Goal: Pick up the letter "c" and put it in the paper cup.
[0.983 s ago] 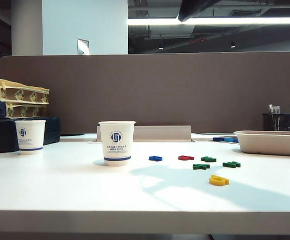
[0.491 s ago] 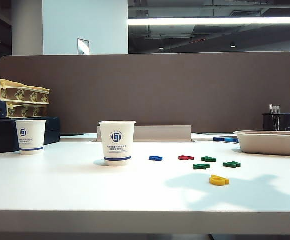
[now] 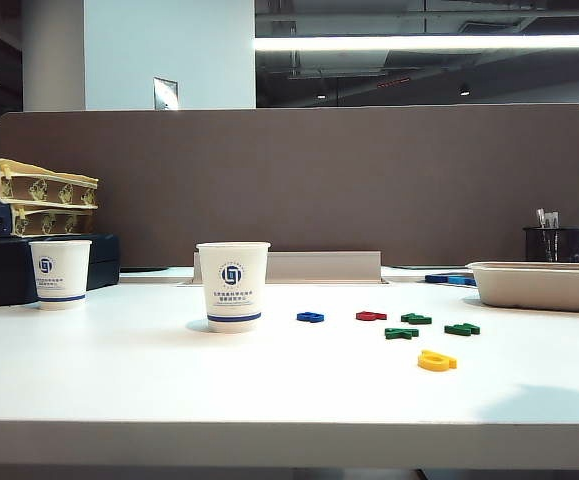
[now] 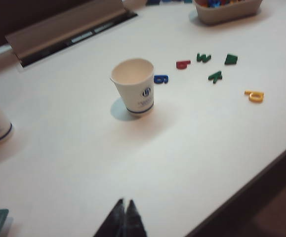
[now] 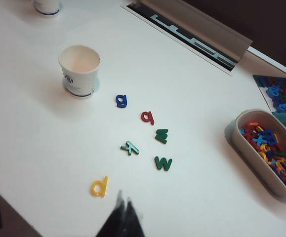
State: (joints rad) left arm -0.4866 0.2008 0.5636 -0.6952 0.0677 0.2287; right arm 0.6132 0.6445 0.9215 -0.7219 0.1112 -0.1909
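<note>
The paper cup [image 3: 233,290] stands upright left of the table's middle; it also shows in the left wrist view [image 4: 139,94] and the right wrist view [image 5: 77,79]. The letter "c" is not in view in any frame. Inside the cup I see only its pale wall. My left gripper [image 4: 124,201] hangs shut and empty above bare table near the front edge, well short of the cup. My right gripper [image 5: 123,198] is shut and empty, high above the table just beside a yellow letter [image 5: 99,187]. Neither gripper shows in the exterior view.
Right of the cup lie a blue letter [image 3: 310,317], a dark red letter [image 3: 371,316], three green letters [image 5: 163,163] and the yellow one [image 3: 436,361]. A second cup [image 3: 60,275] stands far left. A beige tray [image 3: 539,290] of mixed letters sits far right.
The arm seen at the top of the exterior view has left the frame, and its shadow has slid across the table toward the lower right. Cups and letters have not moved.
</note>
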